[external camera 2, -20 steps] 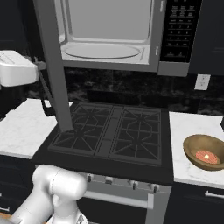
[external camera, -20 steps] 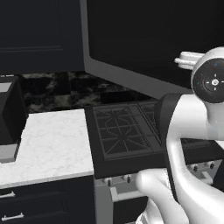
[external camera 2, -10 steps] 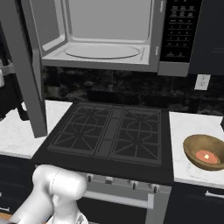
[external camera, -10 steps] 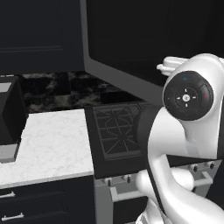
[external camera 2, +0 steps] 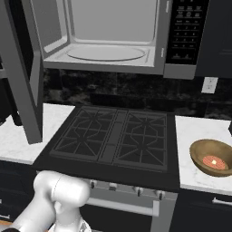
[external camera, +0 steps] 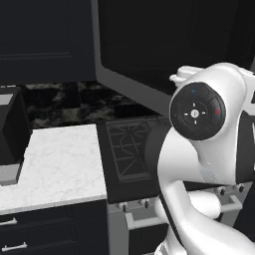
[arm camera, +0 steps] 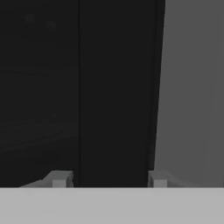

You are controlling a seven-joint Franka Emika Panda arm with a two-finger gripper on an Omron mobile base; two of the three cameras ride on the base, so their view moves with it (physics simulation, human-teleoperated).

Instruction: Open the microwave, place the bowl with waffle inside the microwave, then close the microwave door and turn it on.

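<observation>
The door point(external camera 2: 22, 72) is swung open; the bowl point(external camera 2: 212, 157) waits on the counter point(external camera 2: 199, 131) at 4 o'clock of the microwave point(external camera 2: 113, 36); the gripper point(arm camera: 109, 179) fingers are spread around the dark handle point(arm camera: 116, 96).

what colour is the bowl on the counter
Tan-brown, wood-like, with something orange-red inside; the bowl shows best in the right base view.

The microwave point(external camera 2: 113, 41) has a matt grey metal-looking frame and a smooth light grey interior. The microwave door point(external camera 2: 20, 77) is dark glossy glass. The bowl point(external camera 2: 213, 156) looks like smooth tan wood. The surface point(external camera: 60, 169) is white speckled stone, the stove point(external camera 2: 113, 138) matt black.
</observation>
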